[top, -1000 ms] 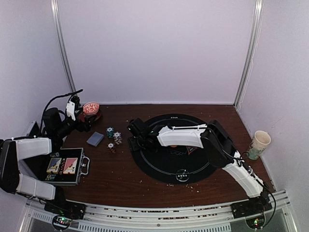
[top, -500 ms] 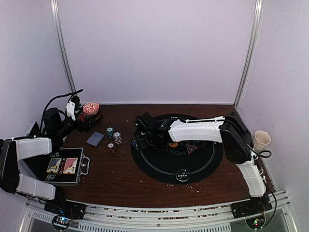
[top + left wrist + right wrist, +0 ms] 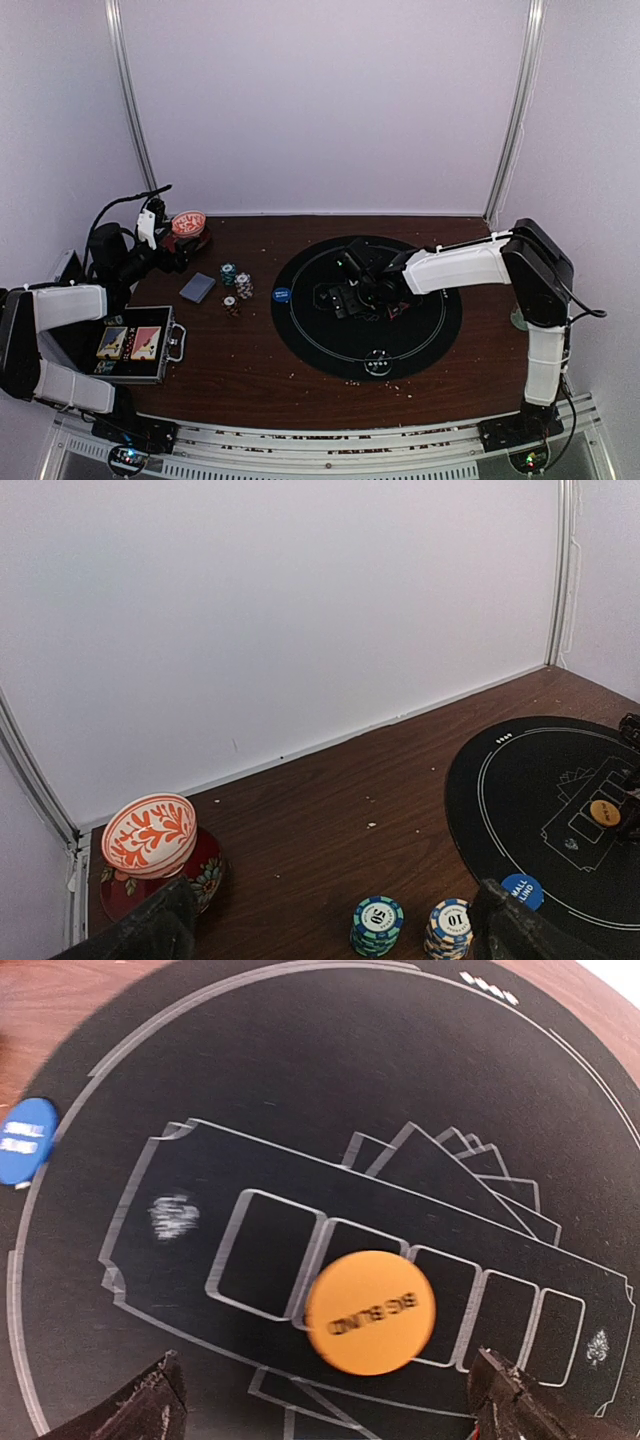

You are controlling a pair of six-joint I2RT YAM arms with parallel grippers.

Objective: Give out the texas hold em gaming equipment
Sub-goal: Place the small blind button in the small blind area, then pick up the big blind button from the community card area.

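My right gripper [image 3: 336, 297] hangs open and empty over the black round mat [image 3: 330, 345]. In the right wrist view an orange "big blind" button [image 3: 368, 1312] lies on the mat between and just ahead of its fingers [image 3: 150, 1405]. A blue "small blind" button [image 3: 282, 295] lies at the mat's left edge and shows in the right wrist view [image 3: 25, 1138]. A red-triangle marker [image 3: 397, 308] and a silvery marker [image 3: 378, 363] lie on the mat. Left of the mat are grey-blue cards [image 3: 198, 288] and chip stacks [image 3: 243, 285], teal [image 3: 378, 923] and white [image 3: 451, 927]. My left gripper [image 3: 330, 950] is open and empty.
A red bowl with a white-orange patterned piece on it [image 3: 150, 850] stands at the back left by the wall. A black case with two card packs [image 3: 135, 345] lies at the near left. Crumbs dot the brown table [image 3: 240, 370].
My right gripper has drawn back to the right, from the mat's left edge to over its middle. The blue button now lies uncovered at the left edge. The left arm has not moved.
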